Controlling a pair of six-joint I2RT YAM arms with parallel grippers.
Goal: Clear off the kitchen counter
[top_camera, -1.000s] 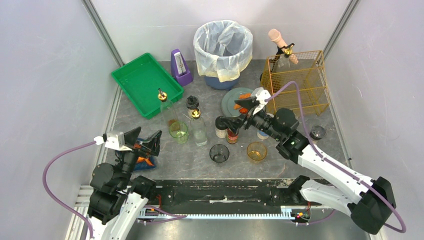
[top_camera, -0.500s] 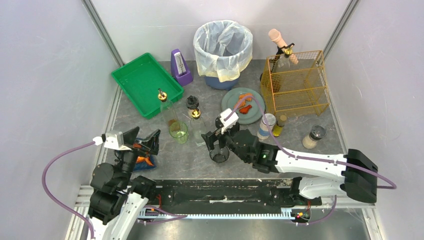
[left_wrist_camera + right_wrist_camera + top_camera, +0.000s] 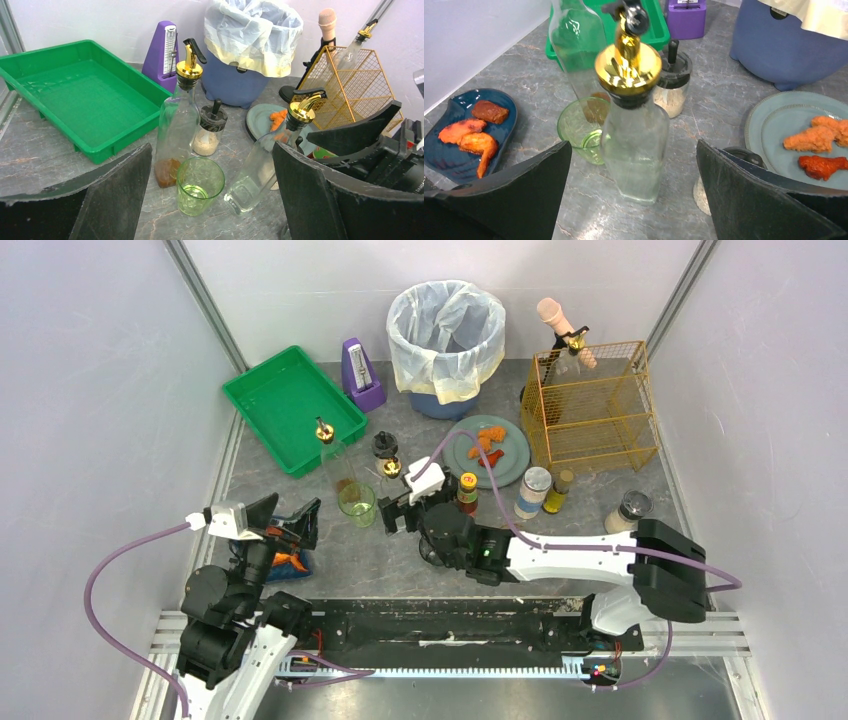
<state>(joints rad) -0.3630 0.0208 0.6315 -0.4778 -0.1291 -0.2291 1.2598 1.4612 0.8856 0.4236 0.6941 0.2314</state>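
The kitchen counter (image 3: 350, 560) is dark grey stone with pale veins. On it stand a clear bottle with a gold pourer (image 3: 392, 470), a green glass (image 3: 356, 503), an oil bottle with brown dregs (image 3: 335, 455) and a shaker (image 3: 384, 446). My right gripper (image 3: 397, 510) is open, its fingers just short of the clear bottle (image 3: 634, 135). My left gripper (image 3: 290, 515) is open and empty above a blue dish of fried food (image 3: 288, 563). It faces the green glass (image 3: 200, 185).
A green tray (image 3: 285, 405), a purple metronome (image 3: 362, 375) and a lined bin (image 3: 447, 335) stand at the back. A wire basket (image 3: 590, 405) is back right. A grey plate (image 3: 505, 465) holds orange food. Jars and a can (image 3: 533, 490) stand right of the arm.
My right arm has swung left from the jars by the grey plate to the clear bottle, covering two glasses. My left arm has not moved.
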